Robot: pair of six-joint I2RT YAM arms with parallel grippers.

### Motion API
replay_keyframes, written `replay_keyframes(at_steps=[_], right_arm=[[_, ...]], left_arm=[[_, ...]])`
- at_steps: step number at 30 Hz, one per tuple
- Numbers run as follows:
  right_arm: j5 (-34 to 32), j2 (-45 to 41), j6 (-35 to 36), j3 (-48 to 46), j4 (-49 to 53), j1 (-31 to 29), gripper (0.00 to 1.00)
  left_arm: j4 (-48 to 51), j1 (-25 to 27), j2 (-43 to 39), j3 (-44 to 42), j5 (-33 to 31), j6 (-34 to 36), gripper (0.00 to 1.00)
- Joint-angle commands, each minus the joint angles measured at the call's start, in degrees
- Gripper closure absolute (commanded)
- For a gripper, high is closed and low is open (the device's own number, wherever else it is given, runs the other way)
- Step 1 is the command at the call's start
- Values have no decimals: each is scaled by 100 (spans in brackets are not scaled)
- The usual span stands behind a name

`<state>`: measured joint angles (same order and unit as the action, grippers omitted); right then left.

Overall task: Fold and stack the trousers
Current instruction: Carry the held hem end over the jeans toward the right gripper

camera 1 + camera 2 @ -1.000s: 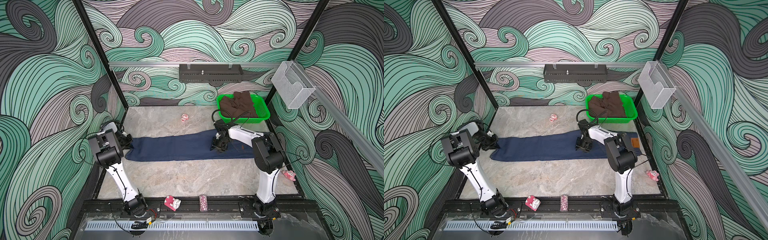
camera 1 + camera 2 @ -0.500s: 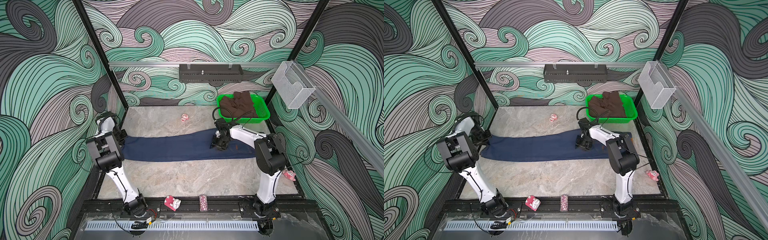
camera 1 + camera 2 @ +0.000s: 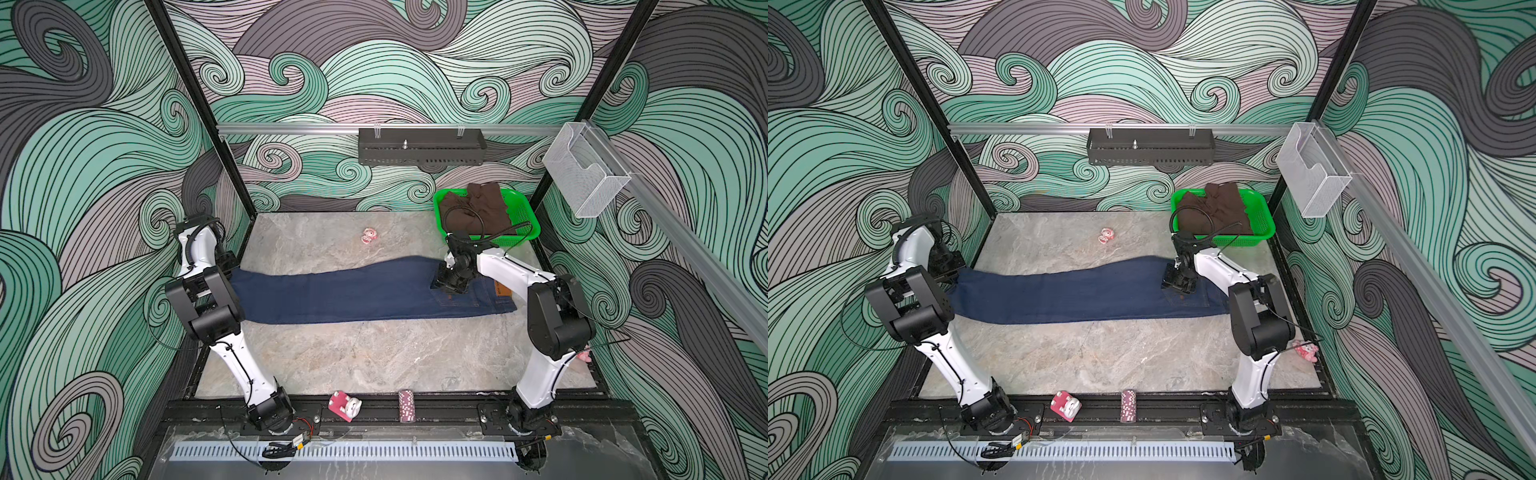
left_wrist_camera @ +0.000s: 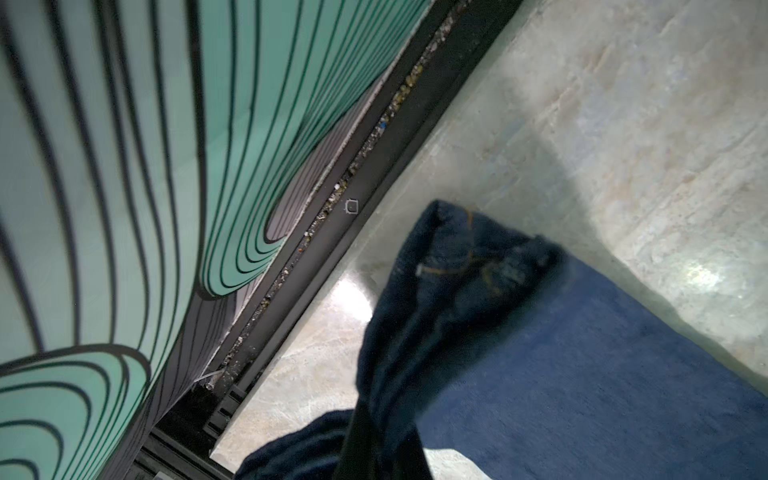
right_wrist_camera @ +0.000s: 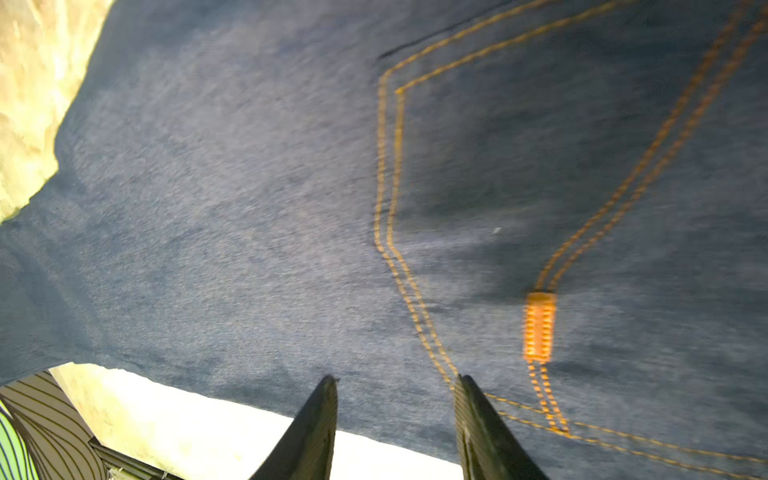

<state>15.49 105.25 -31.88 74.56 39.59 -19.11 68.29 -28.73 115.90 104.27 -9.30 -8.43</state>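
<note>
A grey marbled counter (image 3: pixel 374 357) sits inside a cell walled with green and mauve swirls. The trousers (image 3: pixel 353 295), dark navy jeans, lie stretched nearly flat across it from side to side, waistband toward the right arm and leg ends toward the left arm. A green basket (image 3: pixel 530 216) in the far right corner holds a brown garment (image 3: pixel 478 208), so it is probably where the finished stack goes. The left end effector (image 3: pixel 227 266) is at the counter's left edge with its jaws together on the hem (image 4: pixel 461 253). In the left wrist view the leg ends rise off the stone in a bunched fold toward the camera, and the fingers themselves show at the bottom of the frame, closed on the denim. The right end effector (image 5: pixel 395 415) stands over the seat of the jeans with its 2 fingers (image 5: pixel 318 419) apart. Their tips are on or just above the denim beside the orange-stitched back pocket (image 5: pixel 561 145), and they clamp nothing. A tan patch (image 3: pixel 503 289) marks the waistband just beyond it. This looks like a pin-and-pull arrangement: 1 arm weighs down the seat so the other can draw the legs taut and smooth, then carry the hem toward the waist for the 1st fold, which is not yet made.
</note>
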Motion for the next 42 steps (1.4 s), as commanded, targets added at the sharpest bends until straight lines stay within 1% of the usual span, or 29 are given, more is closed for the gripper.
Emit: replay_keyframes(at_steps=[1,11,14,23,28,32,35,42], right_arm=[[-40,-145,70,-180,-90,108,53],[-169,-174,70,-471,-394,456,53],[-155,-190,43,-561,-483,522,53],[-129,-337,-18,-792,-643,562,53],[-25,-498,-208,-1065,-884,566,53],[15,-649,-345,-1272,-1040,560,53],[42,-665,-387,-1353,-1068,565,53],[77,-794,-372,-1440,-1059,566,53]], left_arm=[[164,79,-205,-154,283,-87,100],[137,142,-673,-367,814,-137,100],[97,187,-826,-548,1111,-243,100],[35,768,-1423,-1315,1642,-593,100],[-181,1092,-1825,-1815,2009,-964,100],[-80,1372,-1974,-1840,2269,-1281,100],[17,1679,-2077,-1861,2327,-1561,100],[-406,2252,-2576,-2305,2529,-2715,100]])
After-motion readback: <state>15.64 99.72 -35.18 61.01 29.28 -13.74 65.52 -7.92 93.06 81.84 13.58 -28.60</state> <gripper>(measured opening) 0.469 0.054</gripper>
